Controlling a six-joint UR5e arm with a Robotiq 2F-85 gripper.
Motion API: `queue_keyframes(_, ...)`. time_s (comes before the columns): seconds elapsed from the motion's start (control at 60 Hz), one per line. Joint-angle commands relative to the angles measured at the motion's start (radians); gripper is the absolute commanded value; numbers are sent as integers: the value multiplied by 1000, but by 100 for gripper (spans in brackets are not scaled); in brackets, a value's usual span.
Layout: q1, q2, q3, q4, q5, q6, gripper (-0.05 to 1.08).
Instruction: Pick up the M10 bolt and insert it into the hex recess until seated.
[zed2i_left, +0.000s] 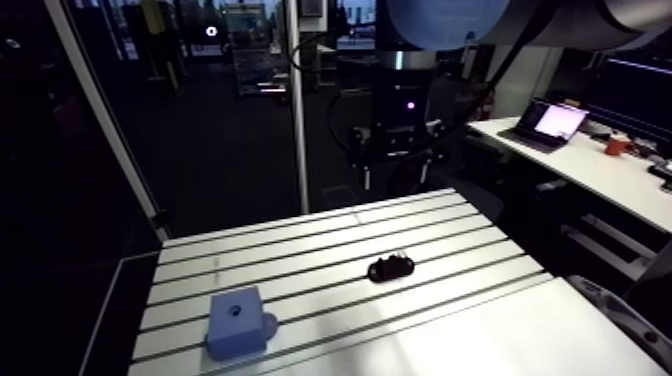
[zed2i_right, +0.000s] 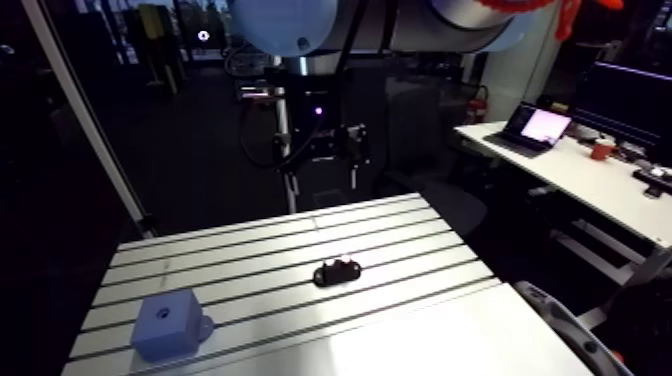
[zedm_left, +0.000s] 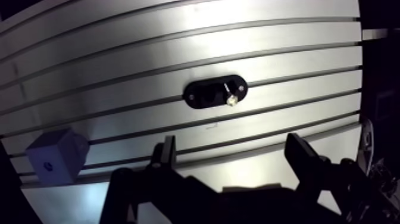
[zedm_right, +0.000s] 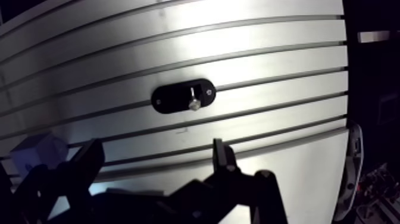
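Two things lie on the desk (zed2i_left: 450, 335) in the arm view: a black holder (zed2i_left: 390, 268) near the middle, and a blue block (zed2i_left: 237, 322) with a hole in its top. The hole is likely the recess, though its shape is too small to tell. The wrist (zed2i_left: 405, 105) hangs high over the desk's far edge, well apart from both.

In the wrist view the fingers (zedm_left: 300, 158) are spread wide and hold nothing. The bolt (zedm_left: 228, 95) sits on the holder ahead of them, roughly centred between them. It stands upright. The block is well off beside one finger.

To grasp well, I judge, come straight down over the bolt, flank its shank with the fingers, then close gently.
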Motion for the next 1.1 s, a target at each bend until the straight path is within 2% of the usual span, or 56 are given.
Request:
queue_keyframes(0.017, -22, 23, 56, -95, 12, -39, 1)
queue_keyframes(0.1, -36, 24, 68, -129, 30, -52, 1)
queue_keyframes(0.117, -42, 24, 76, -142, 40, -56, 1)
queue_keyframes(0.133, -42, 24, 76, -142, 40, -56, 1)
queue_keyframes(0.15, -49, 25, 82, -153, 51, -58, 1)
queue_keyframes(0.167, -49, 25, 82, -153, 51, -58, 1)
queue_keyframes(0.2, -69, 29, 91, -170, 67, -63, 1)
queue_keyframes(0.267, -77, 30, 99, -178, 72, -64, 1)
queue_keyframes(0.3, -84, 30, 107, -199, 83, -69, 1)
queue_keyframes(0.667, -88, 36, 170, -293, 84, -93, 1)
queue_keyframes(0.733, -89, 59, 181, -311, 82, -110, 1)
queue_keyframes(1.1, -88, 91, 202, -322, 76, -112, 1)
